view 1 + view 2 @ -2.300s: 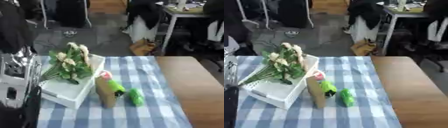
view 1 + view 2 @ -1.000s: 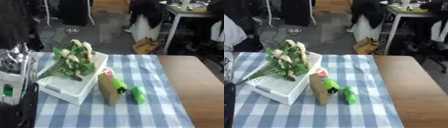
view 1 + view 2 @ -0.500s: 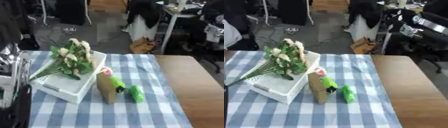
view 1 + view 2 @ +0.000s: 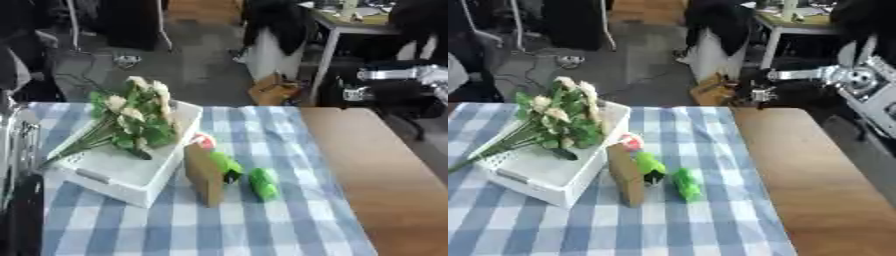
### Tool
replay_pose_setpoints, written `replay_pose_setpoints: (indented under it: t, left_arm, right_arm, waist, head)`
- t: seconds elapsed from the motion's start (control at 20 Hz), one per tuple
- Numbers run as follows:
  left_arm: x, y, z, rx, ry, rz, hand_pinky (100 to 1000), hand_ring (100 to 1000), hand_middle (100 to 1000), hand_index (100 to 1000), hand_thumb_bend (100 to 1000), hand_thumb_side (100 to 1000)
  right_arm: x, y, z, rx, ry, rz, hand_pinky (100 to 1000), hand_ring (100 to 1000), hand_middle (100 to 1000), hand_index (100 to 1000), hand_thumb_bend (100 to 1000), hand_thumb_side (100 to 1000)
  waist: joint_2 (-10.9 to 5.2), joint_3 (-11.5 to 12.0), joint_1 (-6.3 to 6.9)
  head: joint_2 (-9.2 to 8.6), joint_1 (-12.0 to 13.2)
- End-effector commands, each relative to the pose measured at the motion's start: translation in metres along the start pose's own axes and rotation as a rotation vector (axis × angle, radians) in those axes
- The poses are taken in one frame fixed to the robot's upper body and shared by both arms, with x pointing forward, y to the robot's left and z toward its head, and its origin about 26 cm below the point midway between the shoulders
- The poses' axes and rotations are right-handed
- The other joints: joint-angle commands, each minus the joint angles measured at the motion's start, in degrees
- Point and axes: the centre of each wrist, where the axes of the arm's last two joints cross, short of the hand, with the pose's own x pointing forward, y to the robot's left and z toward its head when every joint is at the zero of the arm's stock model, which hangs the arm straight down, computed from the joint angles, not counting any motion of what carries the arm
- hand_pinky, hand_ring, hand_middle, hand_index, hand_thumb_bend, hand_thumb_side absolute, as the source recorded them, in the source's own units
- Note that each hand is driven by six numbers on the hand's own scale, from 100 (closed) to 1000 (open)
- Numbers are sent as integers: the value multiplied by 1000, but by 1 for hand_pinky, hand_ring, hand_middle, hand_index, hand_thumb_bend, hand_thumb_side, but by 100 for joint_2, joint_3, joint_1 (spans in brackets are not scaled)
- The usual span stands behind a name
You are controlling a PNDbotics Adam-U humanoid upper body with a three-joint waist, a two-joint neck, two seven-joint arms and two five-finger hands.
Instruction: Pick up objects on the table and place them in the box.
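Observation:
A white box (image 4: 131, 172) stands on the left of the checked cloth, and a bunch of pale flowers with green leaves (image 4: 136, 120) lies in it. Against the box's right side stands a brown carton (image 4: 206, 175) with a red and white thing (image 4: 203, 141) behind it. Two green objects lie to the carton's right, one (image 4: 229, 166) touching it and one (image 4: 262, 184) a little apart. My right arm (image 4: 859, 75) comes in from the upper right, high above the table's far edge. Its blurred hand (image 4: 761, 92) is far from the objects. A strip of my left arm (image 4: 13, 150) shows at the left edge.
The blue and white checked cloth (image 4: 262, 230) covers the table's left part, and bare wood (image 4: 376, 170) lies to its right. Beyond the far edge are office chairs, a desk and a tan bag on the floor.
My right arm has come further into view from the upper right and reached leftward. The camera has shifted a little. The objects on the cloth lie as before.

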Motion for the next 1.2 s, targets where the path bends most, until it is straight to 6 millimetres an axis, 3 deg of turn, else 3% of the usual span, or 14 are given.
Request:
replay_pose_setpoints:
  t: [0.05, 0.4, 0.6, 0.8, 1.2]
  left_arm:
    - [4, -4, -4, -5, -21, 22, 680, 810, 819, 885, 100, 856]
    - [4, -6, -3, -1, -18, 38, 681, 810, 819, 885, 100, 857]
    - [4, -7, -1, 2, -15, 47, 681, 810, 819, 884, 100, 858]
    - [4, -9, -1, 2, -15, 55, 681, 810, 819, 884, 100, 858]
    - [3, -9, -1, 2, -13, 62, 681, 810, 819, 883, 100, 857]
  right_arm:
    - [-12, -6, -10, 20, 31, -3, 765, 816, 827, 839, 100, 914]
    - [-14, -2, -46, 42, 32, -4, 773, 847, 836, 856, 100, 950]
    - [-11, 4, -60, 18, 34, -3, 820, 900, 900, 914, 100, 976]
    - [-10, 21, -77, -55, 70, 26, 812, 896, 889, 900, 100, 954]
    - [-7, 31, -95, -60, 96, 35, 815, 904, 889, 905, 100, 964]
  waist:
    - [-152, 13, -62]
    - [-157, 56, -41]
    - [-165, 71, -32]
    - [-146, 90, -16]
    - [-164, 97, -19]
  head:
    - [101, -116]
    - [176, -279]
    - [171, -354]
    - [165, -371]
    - [167, -403]
